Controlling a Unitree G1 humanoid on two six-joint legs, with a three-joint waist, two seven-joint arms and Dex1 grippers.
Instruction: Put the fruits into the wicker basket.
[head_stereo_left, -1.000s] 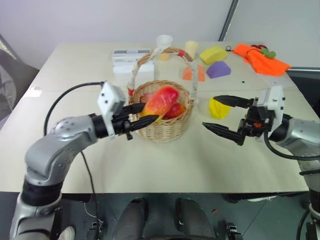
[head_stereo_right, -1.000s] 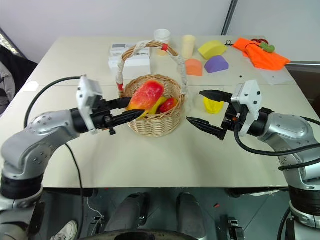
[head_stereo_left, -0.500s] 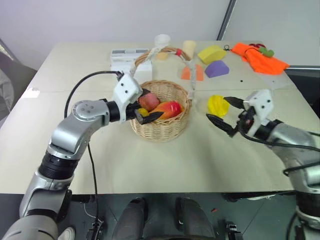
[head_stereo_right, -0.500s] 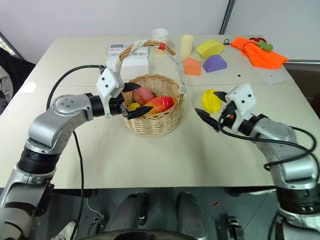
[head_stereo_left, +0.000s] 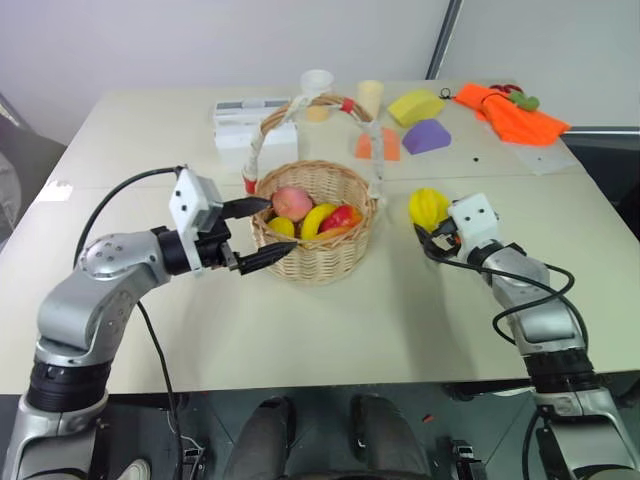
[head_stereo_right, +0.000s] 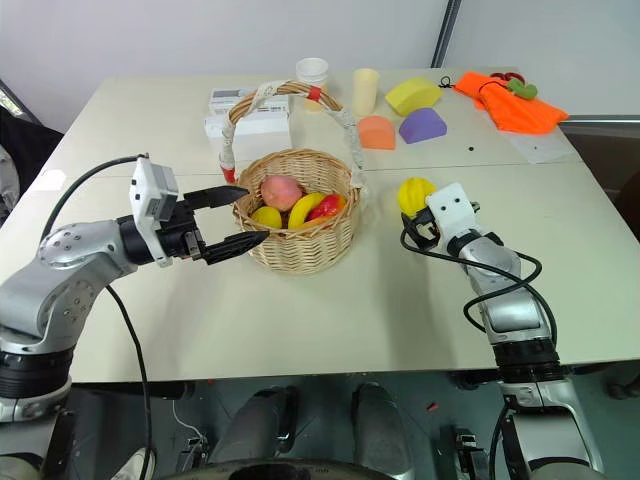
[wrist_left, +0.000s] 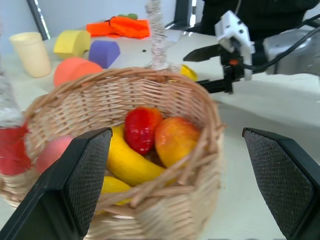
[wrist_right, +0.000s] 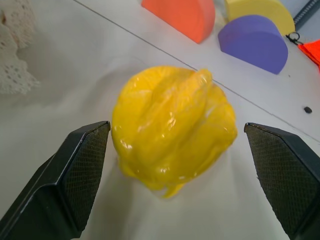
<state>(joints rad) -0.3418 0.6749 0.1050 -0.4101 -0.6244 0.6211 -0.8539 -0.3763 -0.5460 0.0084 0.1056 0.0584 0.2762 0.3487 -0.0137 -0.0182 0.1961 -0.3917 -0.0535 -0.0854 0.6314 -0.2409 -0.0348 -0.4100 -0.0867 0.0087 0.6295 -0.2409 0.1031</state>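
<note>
Holding my left gripper (head_stereo_left: 250, 233) wide apart at the left-centre of the left eye frame, empty, with its two black fingers pointing right at the wicker basket (head_stereo_left: 316, 252). The upper fingertip is sitting just at the basket's left rim; the lower one is lying against the outside of the woven wall. I cannot tell whether either is actually touching.

The basket is standing upright at the centre of the frame on the beige table (head_stereo_left: 330, 330), its taped handle (head_stereo_left: 312, 101) arching above it. Inside it I am seeing a pink peach (head_stereo_left: 292, 203) at the left, a yellow banana (head_stereo_left: 318, 220) in the middle, and the red-orange mango (head_stereo_left: 342, 217) at the right, leaning on the banana. My left wrist view is showing the same load, with the mango beside a second red fruit (wrist_left: 141, 129).

Moving right: the ribbed yellow fruit (head_stereo_left: 427, 207) is lying on the table to the right of the basket, apart from it. My right gripper (wrist_right: 172, 175) is spread wide and empty, its fingers (wrist_right: 82, 170) flanking the fruit with a gap on each side, not pressing it.

Along the upper part of the frame, left to right: a white box (head_stereo_left: 240, 120), a white cup (head_stereo_left: 316, 83), a cream cup (head_stereo_left: 369, 97), an orange block (head_stereo_left: 380, 145), a yellow block (head_stereo_left: 420, 106), a purple block (head_stereo_left: 425, 136), and an orange cloth (head_stereo_left: 512, 113) at the upper right.
</note>
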